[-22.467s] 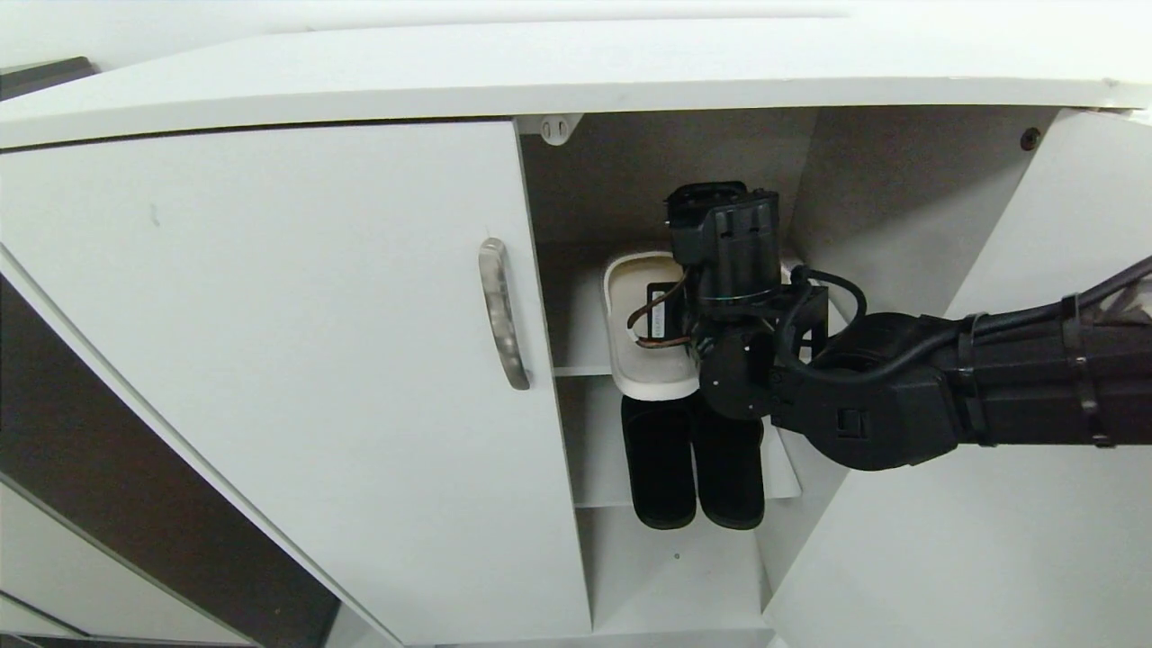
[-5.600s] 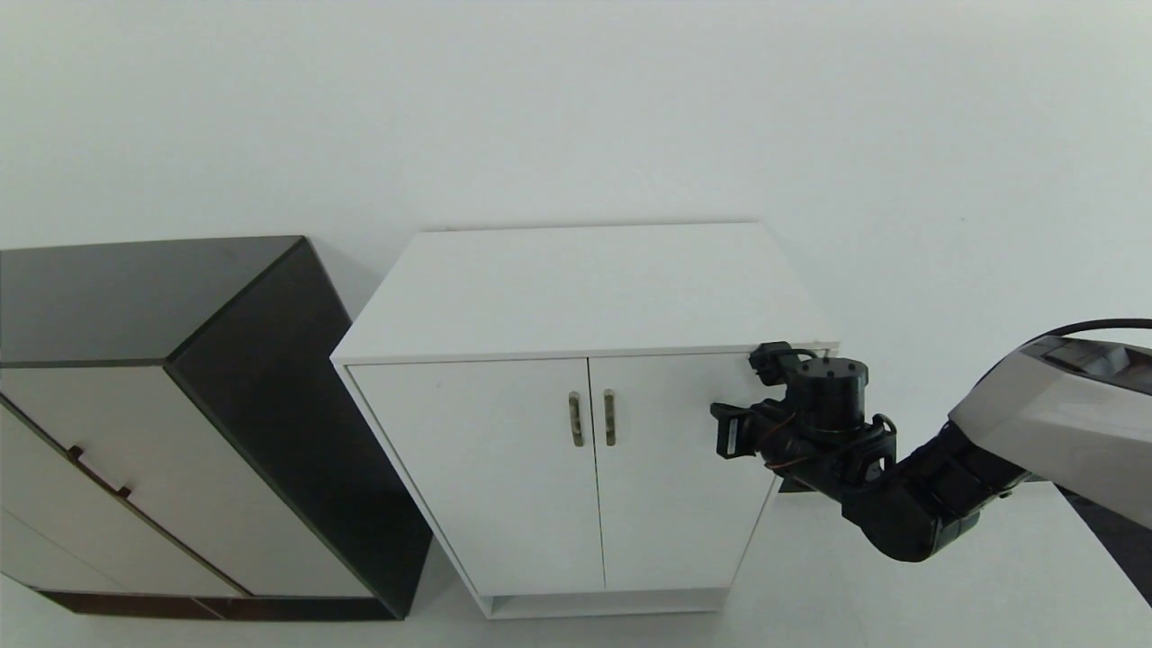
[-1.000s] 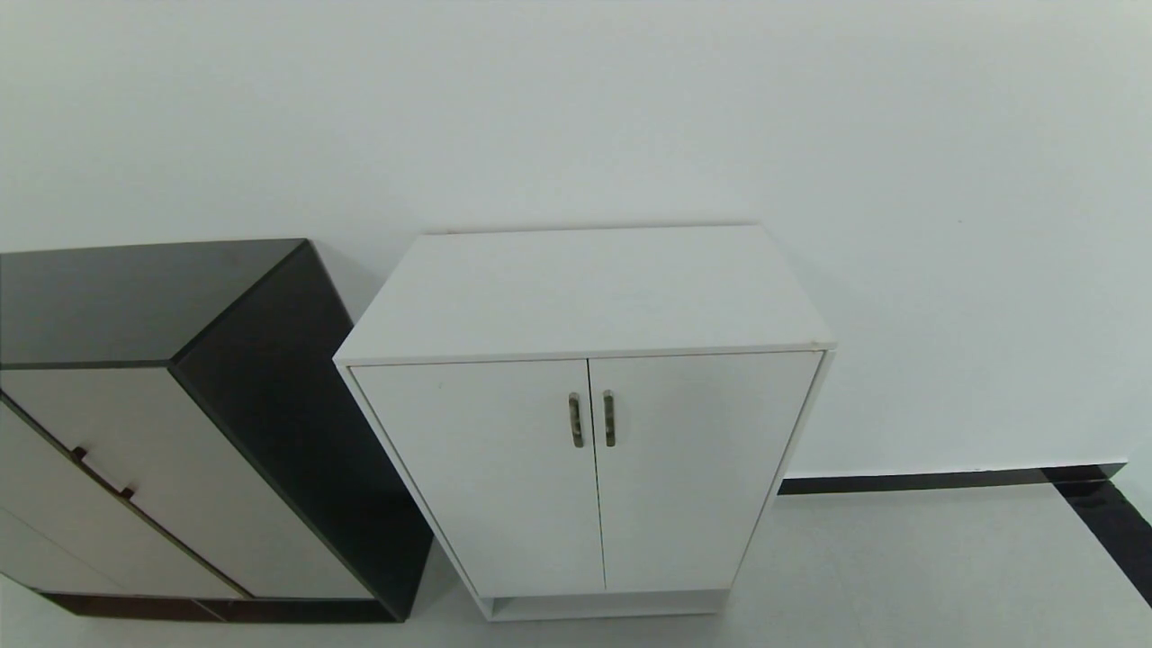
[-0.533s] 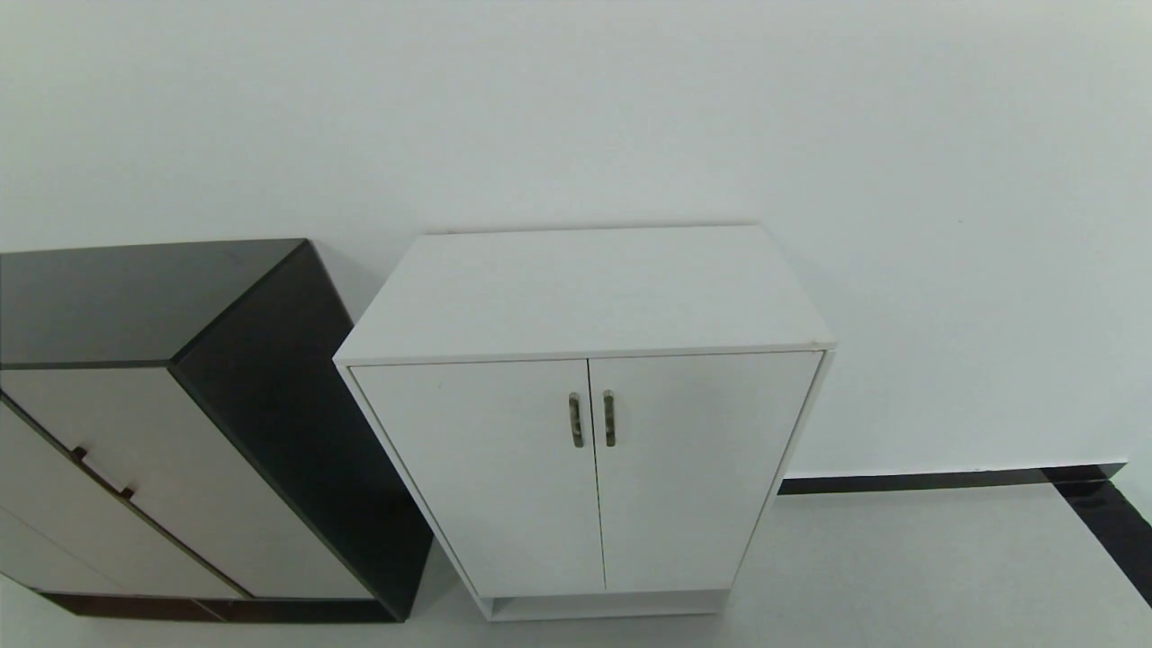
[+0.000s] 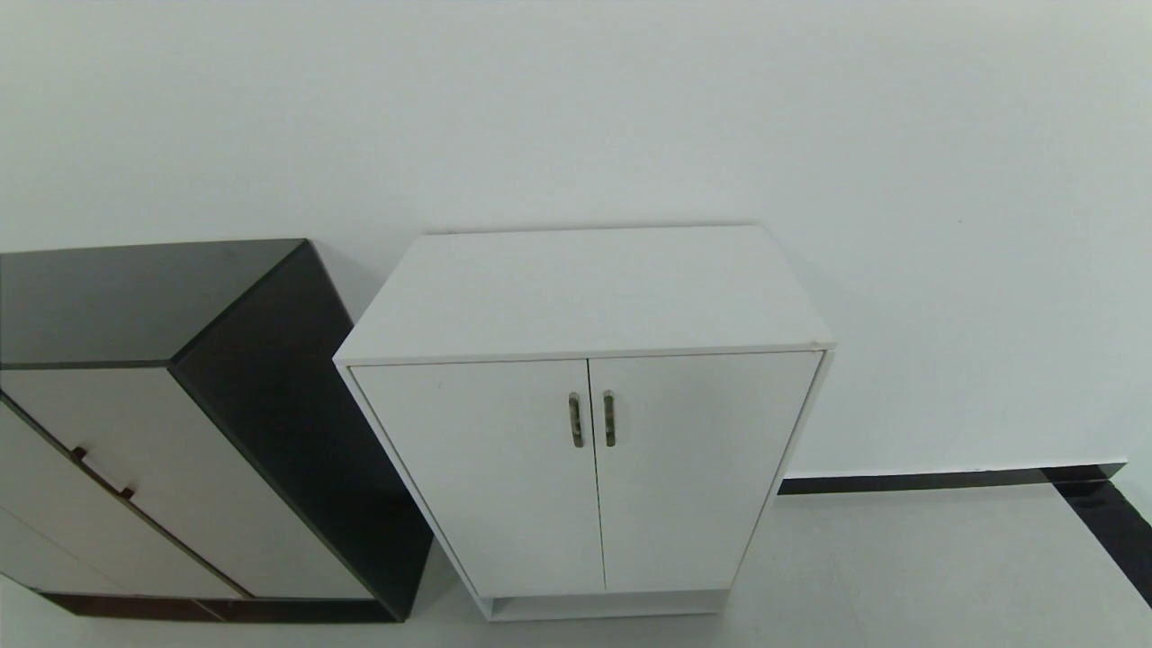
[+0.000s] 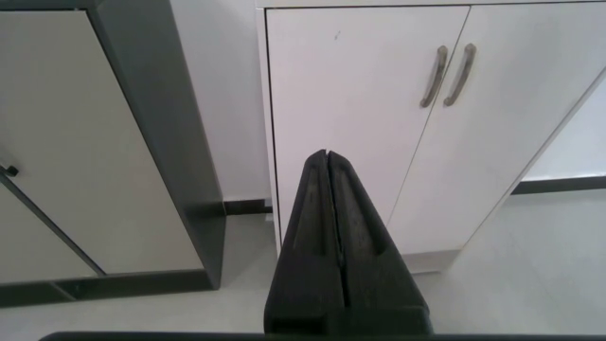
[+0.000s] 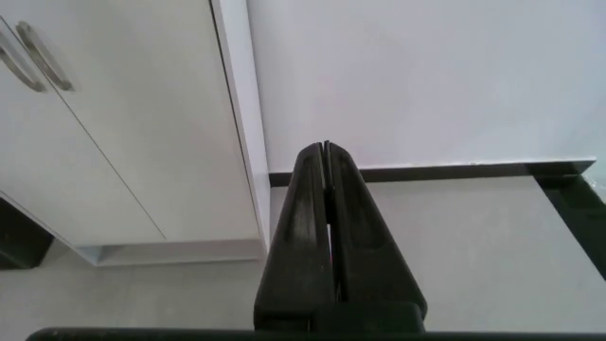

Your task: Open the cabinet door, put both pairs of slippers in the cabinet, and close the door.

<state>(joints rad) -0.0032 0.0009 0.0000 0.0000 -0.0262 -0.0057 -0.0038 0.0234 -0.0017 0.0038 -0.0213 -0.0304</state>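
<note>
Left end effector [image 6: 327, 159] apart from cabinet [image 6: 360, 95]

- No lettering, label, number or sign can be read on the white cabinet [image 5: 585, 292] or on its doors [image 5: 490, 468].
- The dark cabinet [image 5: 270, 360] just beside it carries no legible print either.
</note>
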